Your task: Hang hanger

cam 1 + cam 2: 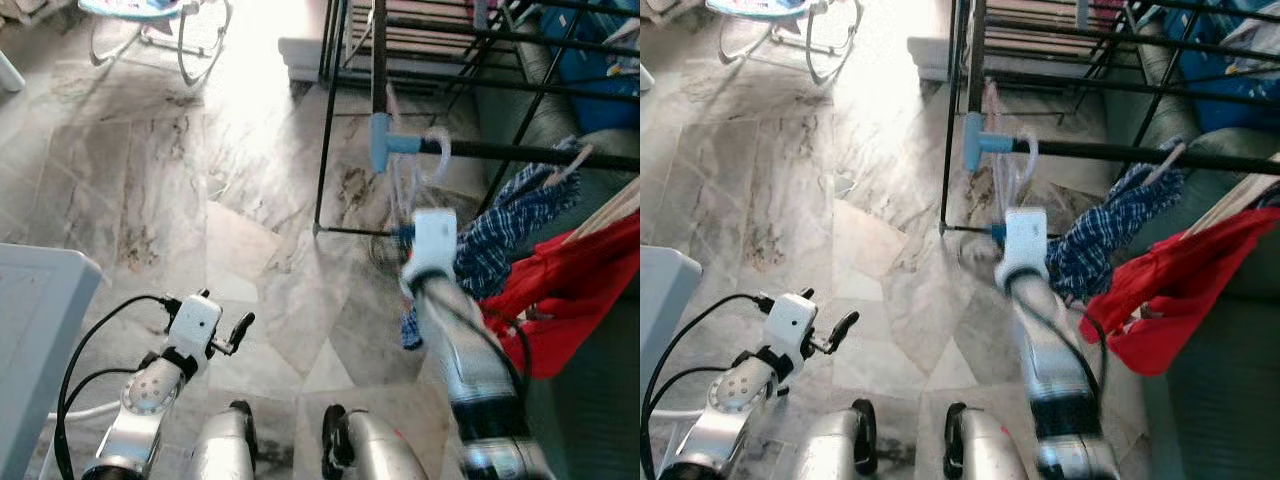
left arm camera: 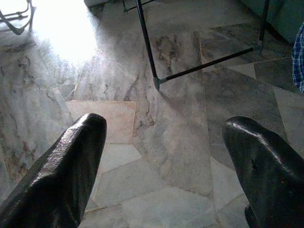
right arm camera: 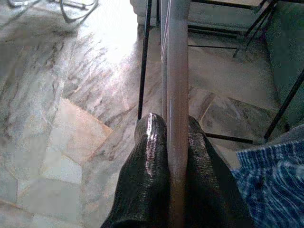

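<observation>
Hanger (image 3: pixel 174 95) between right end effector (image 3: pixel 171 142) fingers

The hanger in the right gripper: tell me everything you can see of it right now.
The hanger looks like pale, pinkish translucent plastic. In the right wrist view one straight bar of it runs between the right gripper's fingers, which are shut on it. In the head views it is blurred: thin pale loops rise from the gripper toward the black rail of the drying rack, by its blue joint. Whether its hook is over the rail I cannot tell.
</observation>
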`<state>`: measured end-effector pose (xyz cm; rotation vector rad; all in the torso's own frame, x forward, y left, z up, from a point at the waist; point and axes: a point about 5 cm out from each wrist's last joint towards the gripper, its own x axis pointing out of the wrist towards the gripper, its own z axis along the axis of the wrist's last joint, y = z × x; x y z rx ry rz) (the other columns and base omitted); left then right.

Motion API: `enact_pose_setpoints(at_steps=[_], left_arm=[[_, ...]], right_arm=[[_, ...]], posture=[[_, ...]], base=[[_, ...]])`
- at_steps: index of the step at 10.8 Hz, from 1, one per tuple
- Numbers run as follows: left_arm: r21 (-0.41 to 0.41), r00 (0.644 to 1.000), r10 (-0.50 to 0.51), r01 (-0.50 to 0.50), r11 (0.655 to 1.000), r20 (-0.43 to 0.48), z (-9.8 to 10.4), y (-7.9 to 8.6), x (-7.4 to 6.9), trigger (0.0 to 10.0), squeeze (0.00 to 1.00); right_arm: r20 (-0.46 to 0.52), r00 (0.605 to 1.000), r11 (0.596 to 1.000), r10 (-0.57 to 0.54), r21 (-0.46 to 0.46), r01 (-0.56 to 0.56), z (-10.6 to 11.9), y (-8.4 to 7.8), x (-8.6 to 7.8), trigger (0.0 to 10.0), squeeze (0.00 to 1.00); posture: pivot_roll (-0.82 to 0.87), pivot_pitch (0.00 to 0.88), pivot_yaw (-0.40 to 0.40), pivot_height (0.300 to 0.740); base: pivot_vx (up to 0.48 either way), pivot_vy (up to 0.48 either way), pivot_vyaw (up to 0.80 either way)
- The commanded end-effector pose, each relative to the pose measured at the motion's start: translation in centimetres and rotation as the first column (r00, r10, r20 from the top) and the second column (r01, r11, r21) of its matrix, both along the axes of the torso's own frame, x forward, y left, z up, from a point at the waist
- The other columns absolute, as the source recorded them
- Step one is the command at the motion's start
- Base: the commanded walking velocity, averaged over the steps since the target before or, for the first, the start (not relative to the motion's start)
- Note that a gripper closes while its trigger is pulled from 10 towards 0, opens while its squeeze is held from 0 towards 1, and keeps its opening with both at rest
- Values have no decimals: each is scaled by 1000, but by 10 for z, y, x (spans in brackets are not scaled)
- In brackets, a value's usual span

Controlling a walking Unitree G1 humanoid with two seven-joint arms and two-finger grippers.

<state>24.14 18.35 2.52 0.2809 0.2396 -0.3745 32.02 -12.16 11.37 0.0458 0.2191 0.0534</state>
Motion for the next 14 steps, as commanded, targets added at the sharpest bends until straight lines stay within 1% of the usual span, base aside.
enact_pose_setpoints(at_steps=[1,2,3,4,5,6,7,9,10,11,12,14], left_arm=[[12,999,-24,24,1000,-26,-4,-1,-3,10000,0],[11,999,-26,27,1000,-26,-4,-2,-2,10000,0],[16,999,-36,37,999,-23,-3,-4,-1,10000,0],[13,999,-27,28,1000,-26,-4,-3,-3,10000,0],[10,999,-11,12,1000,-30,-5,-1,-5,10000,0],[8,999,-10,10,1000,-32,-6,-1,-7,10000,0],[7,999,-14,14,1000,-38,-7,-2,-10,10000,0],[12,999,-33,33,999,-40,-7,-3,-8,10000,0],[21,999,-30,31,999,-33,-5,0,-6,10000,0],[28,999,-22,23,999,-28,-4,3,-5,10000,0],[47,999,-29,29,998,-16,-2,4,-4,10000,0],[53,1000,3,-4,999,19,7,14,-1,10000,0]], right_arm=[[-91,995,999,-34,31,37,-9,-1,8,10000,0],[-132,991,999,-17,35,22,-14,3,16,10000,0],[-195,981,999,-6,33,13,-22,6,26,10000,0],[-252,967,999,22,53,-8,-28,11,31,10000,0],[-275,960,999,48,32,-41,-33,14,31,10000,0],[-301,952,998,61,37,-52,-40,17,29,10000,0],[-315,945,996,91,37,-83,-50,24,21,10000,0],[-294,947,991,130,2,-135,-56,24,15,10000,0],[-306,946,993,112,-7,-119,-66,13,10,10000,1000],[-305,947,994,101,-9,-109,-72,3,4,10000,1000],[-202,976,992,82,-82,-100,-67,-7,5,10000,1000],[-69,995,993,71,-90,-77,-59,-21,2,10000,1000]], posture=[[37,218,-51,740],[34,217,-48,740],[44,213,-51,740],[55,210,-60,740],[61,213,-66,740],[63,214,-67,740],[58,218,-63,740],[51,220,-58,740],[57,219,-61,740],[63,212,-70,740],[70,208,-75,740],[90,205,-93,740]], base=[[0,0,0],[0,0,0],[0,0,0],[0,0,0],[0,0,0],[0,0,0],[0,0,0],[0,0,0],[0,0,0],[0,0,0],[0,0,0],[0,0,0]])
